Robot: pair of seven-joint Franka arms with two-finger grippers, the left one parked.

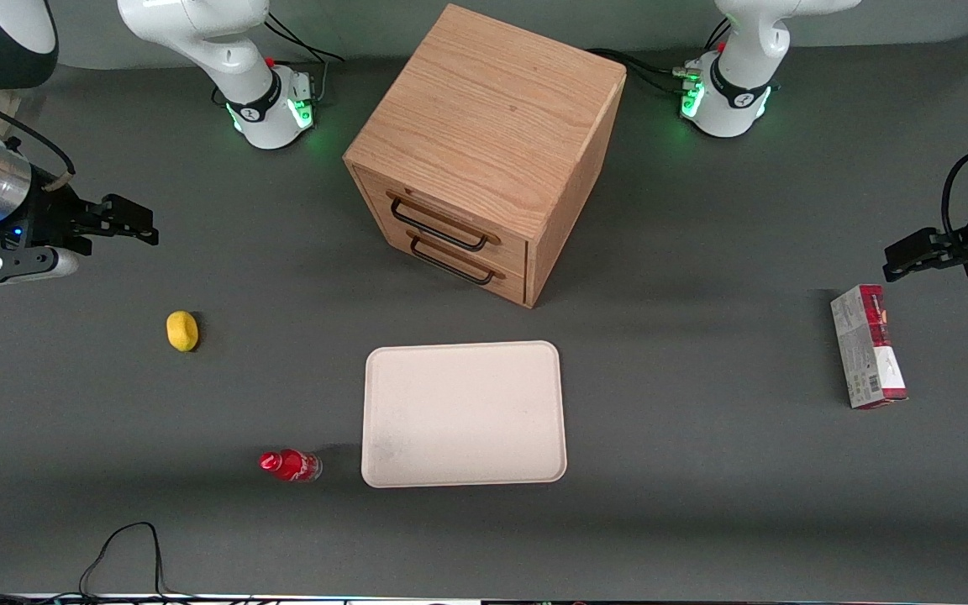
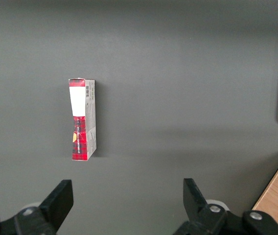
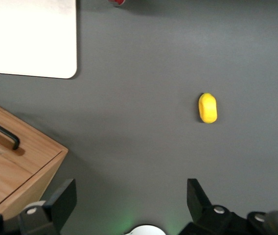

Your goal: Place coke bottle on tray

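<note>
The coke bottle (image 1: 291, 465), small with a red cap and red label, stands upright on the grey table just beside the tray's near corner; only a sliver of the coke bottle (image 3: 116, 2) shows in the right wrist view. The tray (image 1: 464, 413) is cream-white, flat and bare, in front of the cabinet; a corner of the tray (image 3: 26, 39) shows in the wrist view. My gripper (image 1: 135, 223) hangs open and holds nothing at the working arm's end of the table, well apart from the bottle and farther from the front camera. In the wrist view the gripper (image 3: 129, 196) has bare table between its fingers.
A wooden two-drawer cabinet (image 1: 484, 143) stands mid-table, farther from the camera than the tray. A small yellow lump (image 1: 182, 330) lies between my gripper and the bottle. A red-and-white carton (image 1: 867, 346) lies toward the parked arm's end. A black cable (image 1: 118, 555) loops at the table's near edge.
</note>
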